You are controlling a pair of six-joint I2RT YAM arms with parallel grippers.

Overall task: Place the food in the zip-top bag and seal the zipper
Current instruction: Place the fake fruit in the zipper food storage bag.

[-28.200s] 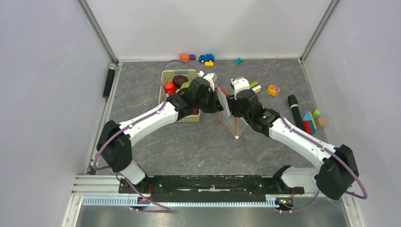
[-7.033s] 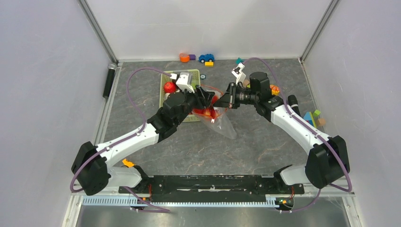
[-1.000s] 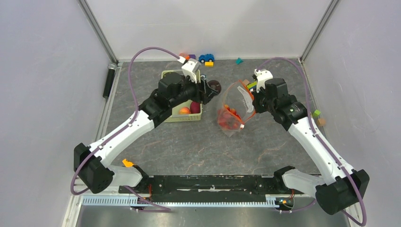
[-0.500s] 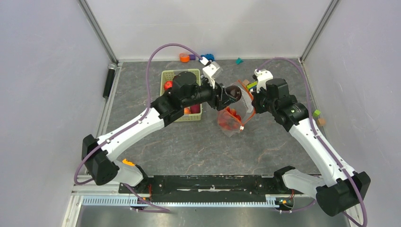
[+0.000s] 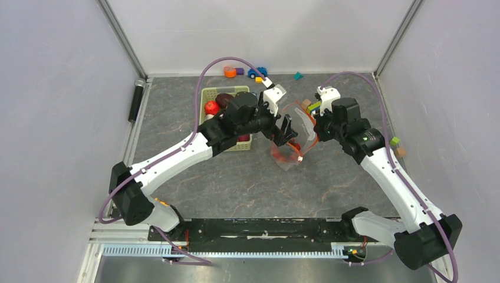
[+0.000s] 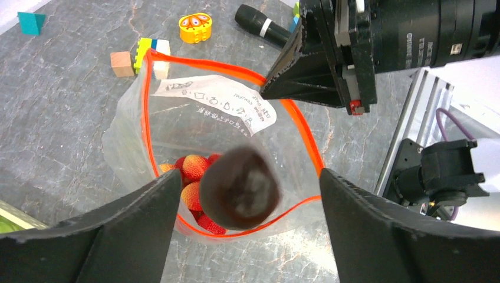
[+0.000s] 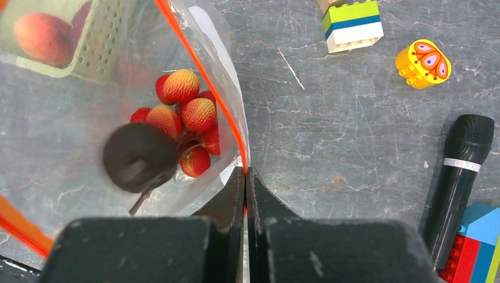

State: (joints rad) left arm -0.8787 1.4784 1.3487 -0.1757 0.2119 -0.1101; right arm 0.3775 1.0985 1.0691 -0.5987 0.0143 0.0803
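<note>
Your left gripper (image 6: 249,177) stands wide open over the zip-top bag (image 6: 127,141), with a dark purple piece (image 6: 239,187) loose between its fingers (blurred, likely mid-drop). Your right gripper (image 7: 244,177) is clamped on the zipper (image 6: 295,118), holding the mouth facing up, its oval running lengthwise away from that pinch. Lychees (image 7: 199,113) are in, a peach (image 7: 44,38) waits in the basket (image 7: 97,53), and sealing remains undone.

You're working in a lab test cell: plain white panels (image 5: 259,29) on aluminium posts (image 5: 121,36) wall in your grey table (image 5: 236,177).
</note>
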